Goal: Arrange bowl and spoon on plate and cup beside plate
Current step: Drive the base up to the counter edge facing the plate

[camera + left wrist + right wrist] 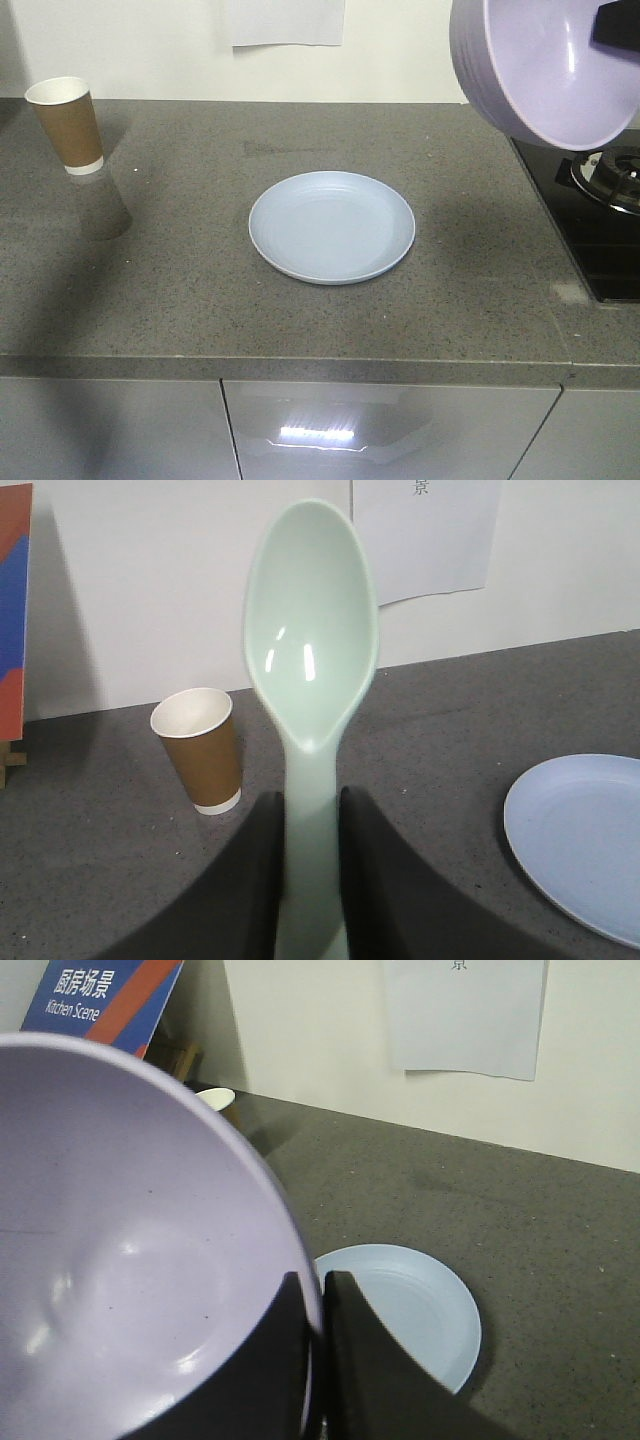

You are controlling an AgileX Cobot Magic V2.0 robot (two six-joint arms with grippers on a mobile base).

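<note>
The pale blue plate (332, 226) lies flat in the middle of the grey counter, nothing on it; it also shows as plate (585, 840) and plate (420, 1310). The brown paper cup (66, 124) stands upright at the far left back, cup (200, 748). High at the top right the lavender bowl (545, 70) hangs tilted in the air, its rim pinched by my right gripper (318, 1295), one finger inside the bowl (130, 1250), one outside. My left gripper (312, 810) is shut on the handle of the mint-green spoon (312, 650), which points upward, scoop towards the camera.
A black gas hob (600, 215) with a burner sits at the counter's right end, under the bowl. A white paper sheet (287, 22) hangs on the back wall. A blue and red kitchen sign (100, 995) leans at the far left.
</note>
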